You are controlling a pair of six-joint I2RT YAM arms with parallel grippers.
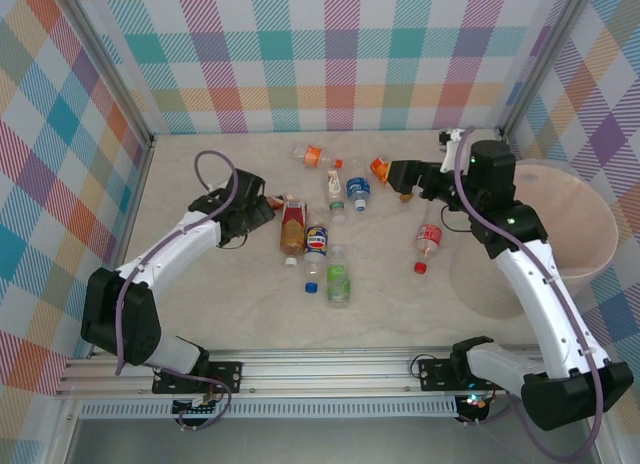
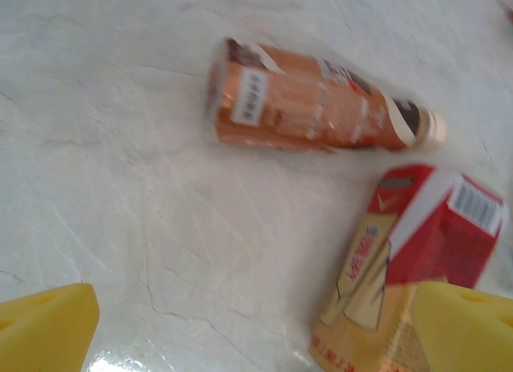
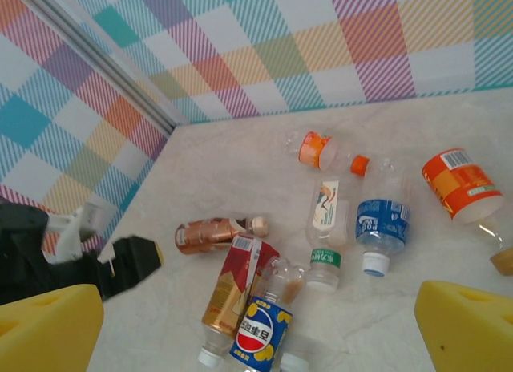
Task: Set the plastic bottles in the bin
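Several small clear bottles lie on the table's middle. A brown bottle (image 2: 321, 107) lies beyond my open left gripper (image 2: 256, 340), and a red-and-gold labelled bottle (image 2: 409, 260) lies below its right finger (image 2: 465, 324). From above, the left gripper (image 1: 262, 202) is just left of the brown bottle (image 1: 274, 199). My right gripper (image 1: 398, 176) hangs open above the table beside an orange-labelled bottle (image 1: 380, 167). Nothing is between its fingers (image 3: 469, 328). Ahead of it are the Pepsi bottle (image 3: 260, 336), a blue-labelled bottle (image 3: 383, 224) and the orange-labelled bottle (image 3: 458, 183). The pale pink bin (image 1: 590, 234) stands at the right.
An orange-capped bottle (image 1: 310, 156) lies near the back wall. A green-labelled bottle (image 1: 338, 281) and a red-labelled bottle (image 1: 428, 239) lie nearer the front. Checked walls enclose the table, with a metal rail (image 1: 330, 369) along the front edge.
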